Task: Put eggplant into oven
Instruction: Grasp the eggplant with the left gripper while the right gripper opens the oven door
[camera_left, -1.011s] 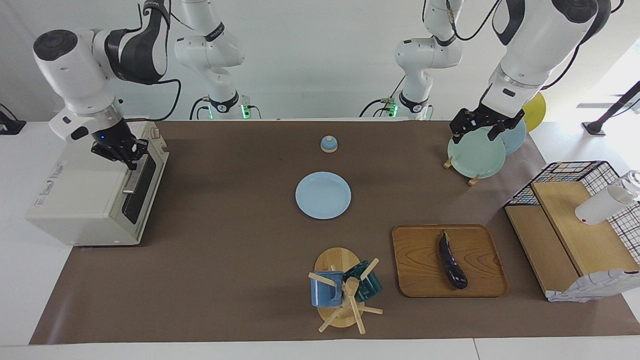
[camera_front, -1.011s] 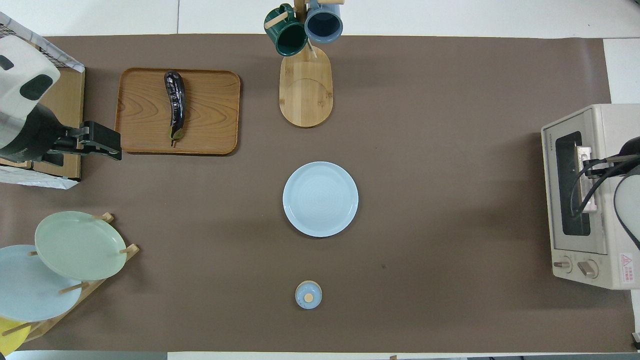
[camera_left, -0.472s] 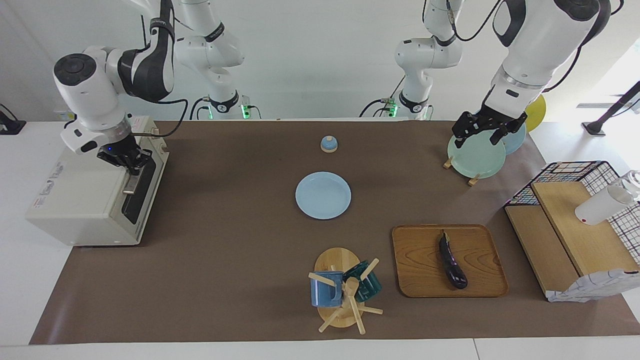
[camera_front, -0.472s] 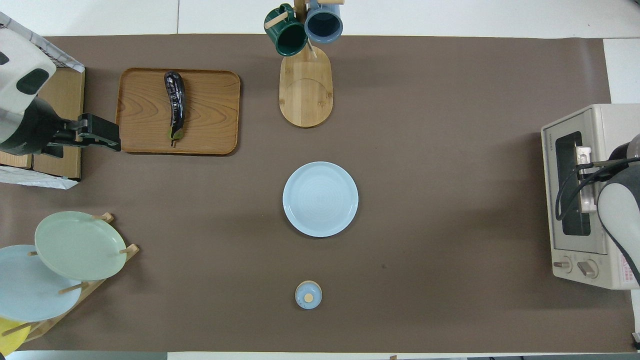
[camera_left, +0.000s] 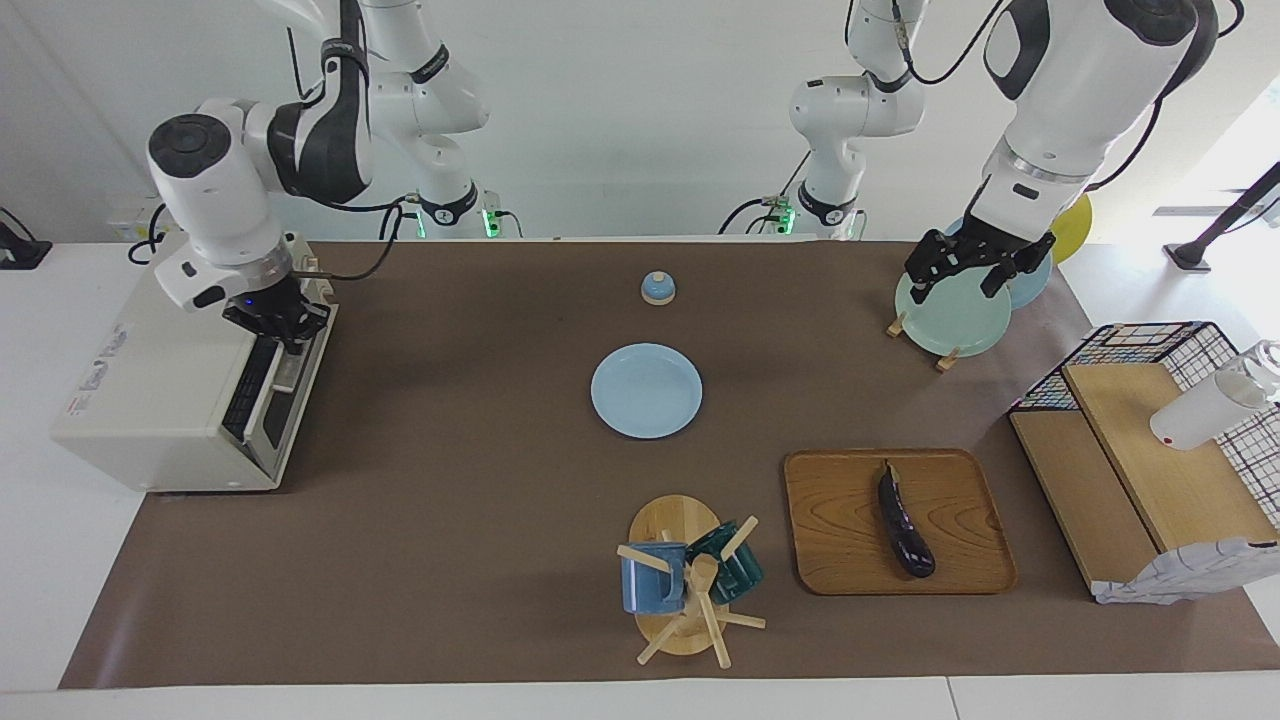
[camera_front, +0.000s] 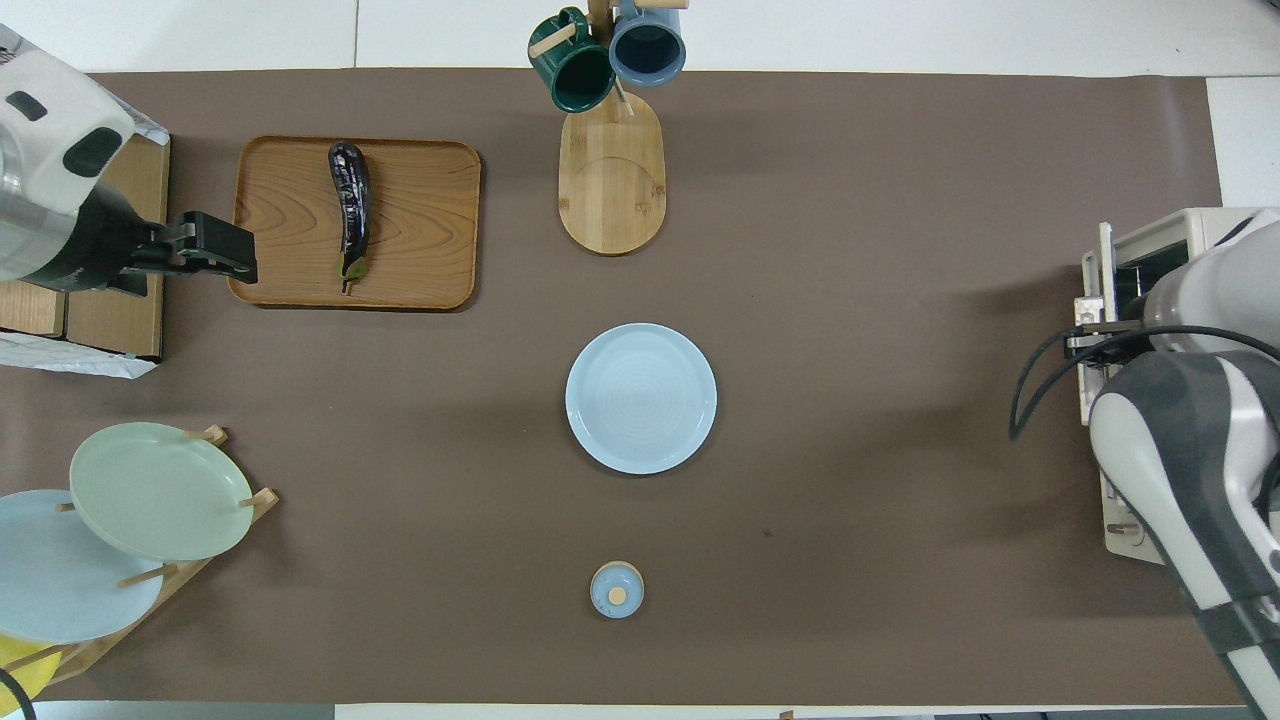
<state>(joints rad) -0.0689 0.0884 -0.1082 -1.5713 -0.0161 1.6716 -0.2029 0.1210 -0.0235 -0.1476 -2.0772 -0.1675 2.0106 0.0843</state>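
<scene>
The dark purple eggplant (camera_left: 905, 520) lies on a wooden tray (camera_left: 840, 540) toward the left arm's end of the table; it also shows in the overhead view (camera_front: 350, 210). The cream-white oven (camera_left: 150, 400) stands at the right arm's end. Its glass door (camera_left: 262, 405) is tilted partly open. My right gripper (camera_left: 283, 335) is shut on the door's bar handle at the door's top edge. My left gripper (camera_left: 955, 278) is open and empty, up in the air. In the overhead view, the left gripper (camera_front: 240, 262) is over the edge of the tray (camera_front: 420, 220), apart from the eggplant.
A light blue plate (camera_left: 646, 390) lies mid-table, with a small blue lidded dish (camera_left: 657, 288) nearer the robots. A mug tree (camera_left: 690, 580) stands beside the tray. A plate rack (camera_left: 950, 315) and a wire basket with wooden boards (camera_left: 1150, 440) are at the left arm's end.
My right gripper has moved out from the oven's front with the handle, and the door has swung from shut to partly open. My left gripper has shifted a little toward the tray.
</scene>
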